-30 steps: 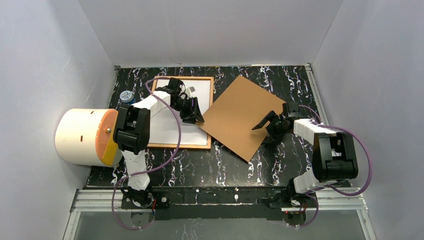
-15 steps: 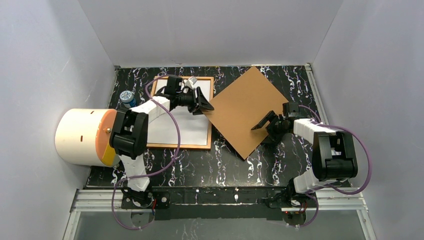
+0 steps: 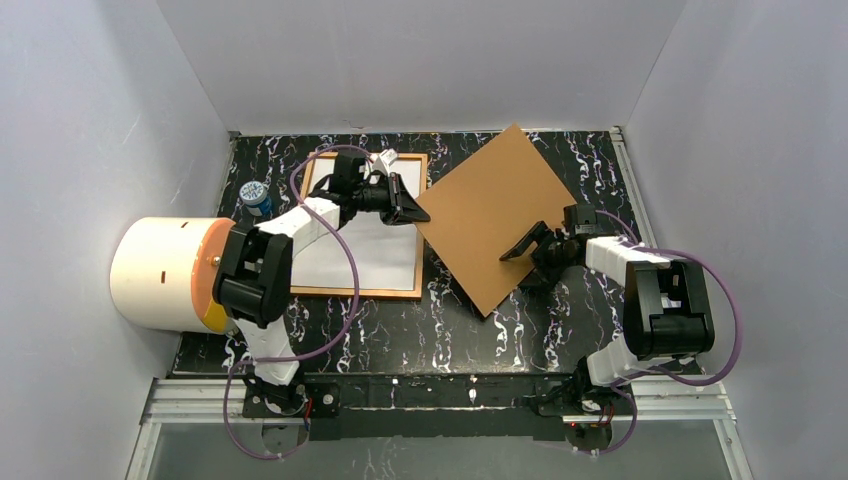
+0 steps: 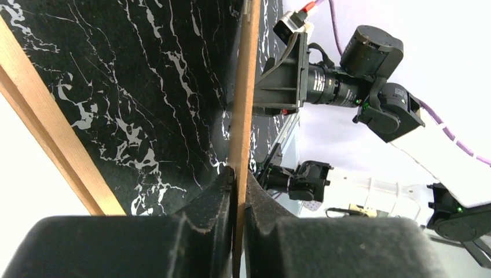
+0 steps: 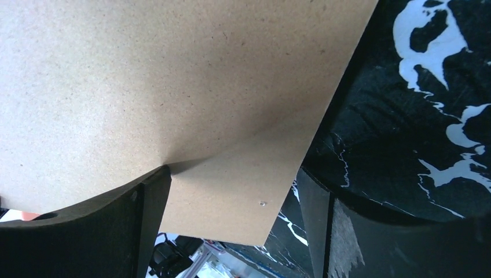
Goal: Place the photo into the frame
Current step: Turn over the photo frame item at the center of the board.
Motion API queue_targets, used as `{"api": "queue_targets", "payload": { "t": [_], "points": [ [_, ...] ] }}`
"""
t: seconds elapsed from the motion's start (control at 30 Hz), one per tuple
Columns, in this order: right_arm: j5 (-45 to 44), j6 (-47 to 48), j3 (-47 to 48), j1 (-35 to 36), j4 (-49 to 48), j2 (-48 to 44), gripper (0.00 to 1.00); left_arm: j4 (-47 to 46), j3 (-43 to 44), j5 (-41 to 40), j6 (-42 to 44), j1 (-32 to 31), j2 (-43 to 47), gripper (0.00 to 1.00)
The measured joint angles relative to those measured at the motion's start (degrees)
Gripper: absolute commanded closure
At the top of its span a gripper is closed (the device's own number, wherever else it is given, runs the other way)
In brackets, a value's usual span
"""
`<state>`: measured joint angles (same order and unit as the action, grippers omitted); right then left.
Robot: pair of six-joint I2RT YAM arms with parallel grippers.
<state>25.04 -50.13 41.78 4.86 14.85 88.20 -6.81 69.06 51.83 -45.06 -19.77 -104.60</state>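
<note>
Thin corner pinch: left tool (image 3: 410,212) clamps the backing board (image 3: 495,215), tilted off the desk (image 3: 450,330); right tool (image 3: 535,250) wide at its opposite edge. White-side-up photo (image 3: 385,255) sits in frame (image 3: 360,292) — a slip drops the board, knocking it askew.

Seen edge-on, a thin brown board (image 4: 245,87) is pinched in the left gripper (image 4: 238,184) over a black marbled table (image 4: 145,63), with a wooden rail of the frame (image 4: 46,130) at left.
</note>
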Motion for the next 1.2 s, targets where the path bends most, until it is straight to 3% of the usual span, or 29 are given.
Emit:
{"api": "queue_targets", "payload": {
  "t": [0.3, 0.63, 0.97, 1.2],
  "points": [
    [-6.7, 3.2, 3.2, 0.7, 8.5, -2.1, 0.03, 3.7, 2.1, -5.7, 4.3, -0.3, 2.7, 1.0],
    [-13.6, 4.5, 13.7, 0.7, 22.0, -17.1, 0.01, 6.3, 12.3, -14.1, 12.6, -1.8, 8.6, 1.0],
    [-11.8, 4.6, 35.7, 0.7, 27.3, -17.0, 0.01, 8.5, 18.0, -23.2, 28.3, -11.4, 12.0, 1.0],
    [-9.0, 0.2, 46.6, 0.7, 29.8, -14.7, 0.01, 11.2, 17.6, -35.2, 41.6, -21.4, 15.2, 1.0]
  ]
}}
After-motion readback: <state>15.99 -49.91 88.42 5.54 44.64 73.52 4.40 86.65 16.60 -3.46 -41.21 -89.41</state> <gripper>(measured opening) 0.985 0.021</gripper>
